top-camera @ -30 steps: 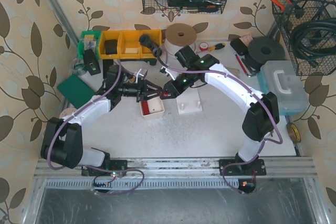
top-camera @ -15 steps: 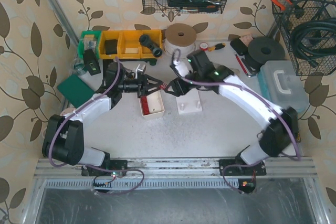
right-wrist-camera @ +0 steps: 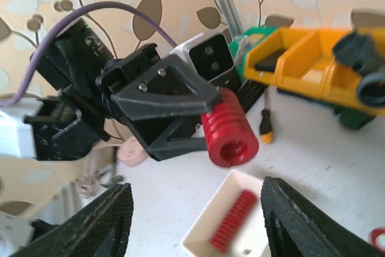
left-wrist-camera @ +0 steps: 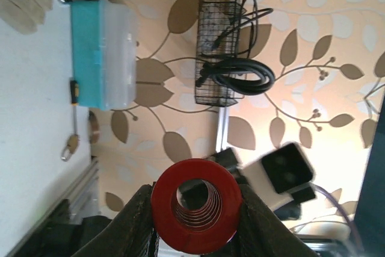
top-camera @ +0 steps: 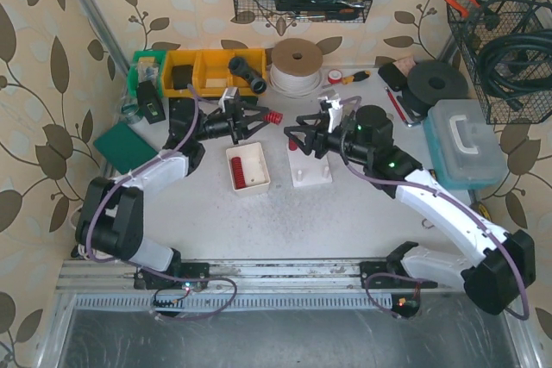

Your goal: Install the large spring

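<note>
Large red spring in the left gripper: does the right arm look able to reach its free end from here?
Probably yes. The large red spring juts out of the left gripper toward the open right gripper, with nothing between them.

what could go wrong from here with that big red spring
The left fingers pinch the large spring by one end only, so it may tilt or slip out. The right fingers stand open and apart from it; a misaligned close could knock it down toward the white tray.
</note>
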Motion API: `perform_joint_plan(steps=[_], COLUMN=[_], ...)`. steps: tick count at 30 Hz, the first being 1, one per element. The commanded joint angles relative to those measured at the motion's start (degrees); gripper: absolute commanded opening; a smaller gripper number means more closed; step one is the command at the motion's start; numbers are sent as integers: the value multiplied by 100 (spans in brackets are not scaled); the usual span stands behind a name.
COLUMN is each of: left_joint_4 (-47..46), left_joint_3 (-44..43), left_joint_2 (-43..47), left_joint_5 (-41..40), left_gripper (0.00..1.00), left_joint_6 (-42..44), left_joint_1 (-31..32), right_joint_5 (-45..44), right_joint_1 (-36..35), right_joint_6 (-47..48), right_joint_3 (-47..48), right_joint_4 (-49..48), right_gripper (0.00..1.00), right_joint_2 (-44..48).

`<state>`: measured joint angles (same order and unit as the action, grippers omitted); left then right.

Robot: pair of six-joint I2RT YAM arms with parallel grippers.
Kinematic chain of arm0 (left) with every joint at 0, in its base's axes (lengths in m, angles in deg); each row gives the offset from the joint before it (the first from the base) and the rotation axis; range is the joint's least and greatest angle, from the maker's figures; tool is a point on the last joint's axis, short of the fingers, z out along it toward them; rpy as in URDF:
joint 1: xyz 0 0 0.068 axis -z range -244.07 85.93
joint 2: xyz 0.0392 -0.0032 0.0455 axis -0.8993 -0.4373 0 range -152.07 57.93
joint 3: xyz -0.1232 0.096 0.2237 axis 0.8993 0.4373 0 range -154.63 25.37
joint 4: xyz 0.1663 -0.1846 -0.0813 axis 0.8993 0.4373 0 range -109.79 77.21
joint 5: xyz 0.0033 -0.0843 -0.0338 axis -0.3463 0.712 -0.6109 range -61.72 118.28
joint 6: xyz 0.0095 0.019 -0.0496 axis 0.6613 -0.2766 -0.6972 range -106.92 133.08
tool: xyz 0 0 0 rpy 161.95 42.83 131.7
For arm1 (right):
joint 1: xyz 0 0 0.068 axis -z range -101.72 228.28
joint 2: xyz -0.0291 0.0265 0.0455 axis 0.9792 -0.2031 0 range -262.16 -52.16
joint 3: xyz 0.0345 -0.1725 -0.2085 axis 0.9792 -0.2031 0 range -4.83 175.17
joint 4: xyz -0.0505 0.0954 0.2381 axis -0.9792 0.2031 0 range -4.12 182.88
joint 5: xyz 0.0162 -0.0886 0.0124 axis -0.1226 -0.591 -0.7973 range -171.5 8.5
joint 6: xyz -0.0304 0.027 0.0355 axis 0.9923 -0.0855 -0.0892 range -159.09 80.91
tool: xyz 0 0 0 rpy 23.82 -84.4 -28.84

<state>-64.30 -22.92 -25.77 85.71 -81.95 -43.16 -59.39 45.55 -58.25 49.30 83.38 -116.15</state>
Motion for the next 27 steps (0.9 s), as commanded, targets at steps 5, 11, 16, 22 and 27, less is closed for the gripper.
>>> perform_joint_plan(steps=[5,11,16,22,27], left_joint_4=[-2222,-2016,-1783,-1757,-1660], left_joint_3=[-46,19,14,-16,-91], left_joint_2=[-352,-214,-205,-254,-248], left_joint_5=[-303,-346,-364,-425,-433], left_gripper=[0,0,0,0,0], left_joint_6=[-1364,-1201,-1007,-941,-860], left_joint_1=[318,433,555,646,691], right_joint_5=[1164,1264,1605,1609,1283], right_joint_1=[508,814,849,600,233], right_joint_6=[-1625,-1823,-2078,-1962,-1538], right_joint_3=[-788,-780,-629,-378,-151], right_joint_4=[-2077,-1899,-1918,-1668,-1108], right_gripper=[67,69,68,66,63], right_joint_2=[-268,-254,-494,-649,-647])
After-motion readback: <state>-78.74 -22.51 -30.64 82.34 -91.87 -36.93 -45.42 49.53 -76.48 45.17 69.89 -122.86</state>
